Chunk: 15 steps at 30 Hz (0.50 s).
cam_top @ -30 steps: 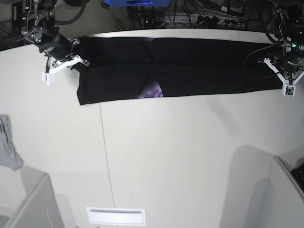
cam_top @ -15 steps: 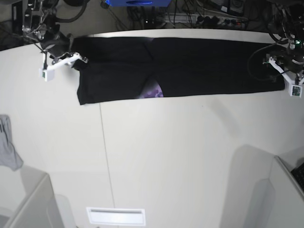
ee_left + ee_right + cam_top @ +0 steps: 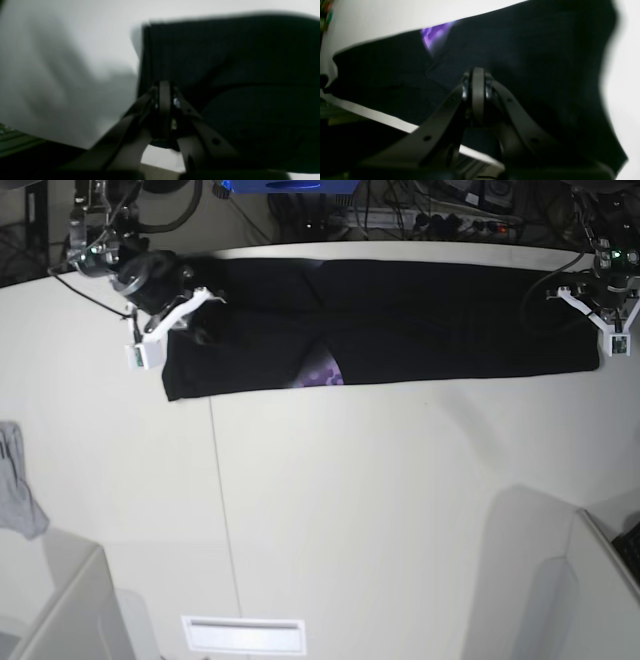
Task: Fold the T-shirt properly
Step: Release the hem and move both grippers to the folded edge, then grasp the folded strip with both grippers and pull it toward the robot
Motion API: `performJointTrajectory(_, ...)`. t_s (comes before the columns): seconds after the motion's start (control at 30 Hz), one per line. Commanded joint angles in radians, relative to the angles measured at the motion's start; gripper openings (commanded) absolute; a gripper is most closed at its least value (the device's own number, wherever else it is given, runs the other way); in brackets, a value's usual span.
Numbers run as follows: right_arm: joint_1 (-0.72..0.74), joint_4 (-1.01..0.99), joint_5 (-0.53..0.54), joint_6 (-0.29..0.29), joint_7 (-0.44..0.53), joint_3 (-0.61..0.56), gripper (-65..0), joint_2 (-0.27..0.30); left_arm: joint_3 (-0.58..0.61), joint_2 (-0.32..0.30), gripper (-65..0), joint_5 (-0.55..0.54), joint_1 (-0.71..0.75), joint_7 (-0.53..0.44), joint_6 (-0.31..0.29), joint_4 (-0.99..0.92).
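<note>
The black T-shirt [image 3: 420,320] lies as a long folded band across the far side of the table, with a purple print [image 3: 322,373] peeking out at its near edge. My right gripper [image 3: 180,330] sits on the band's left end. In the right wrist view that gripper [image 3: 478,82] is shut, with black cloth [image 3: 532,62] pinched at its tips and the purple print [image 3: 435,35] beyond. My left gripper [image 3: 597,325] is at the band's right end. The left wrist view shows it [image 3: 163,97] shut on the T-shirt [image 3: 225,62] at the cloth's edge.
A small grey cloth scrap [image 3: 18,495] hangs at the table's left edge. White box shapes stand at the near left [image 3: 60,610] and near right [image 3: 590,580]. Cables and a blue object [image 3: 285,185] lie behind the table's far edge.
Both grippers opened and shut again. The right gripper moved in from beside the shirt's left end onto the cloth. The left gripper shifted up along the right end.
</note>
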Motion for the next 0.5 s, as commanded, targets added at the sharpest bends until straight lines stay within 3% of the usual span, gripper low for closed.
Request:
performJointTrajectory(0.0,0.011,-0.01,-0.032,-0.001,0.017,-0.003,-65.0,0.01,0.004,-0.015,-65.0,-0.004,0.0,-0.037,0.006,-0.012)
performJointTrajectory(0.1,0.043,-0.098,-0.136,-0.001,0.017,-0.016,-65.0,-0.02,0.039,-0.015,-65.0,-0.002,-0.003,-0.088,0.009,-0.105)
performJointTrajectory(0.27,0.118,-0.271,-0.217,0.0,0.019,0.076,-65.0,-0.036,0.116,-0.016,-65.0,-0.002,-0.06,-0.113,0.011,-0.21)
performJointTrajectory(0.47,0.249,-0.412,-0.219,0.0,0.017,0.135,-65.0,0.027,0.2,-0.01,-65.0,-0.002,-0.194,-0.076,0.011,-0.264)
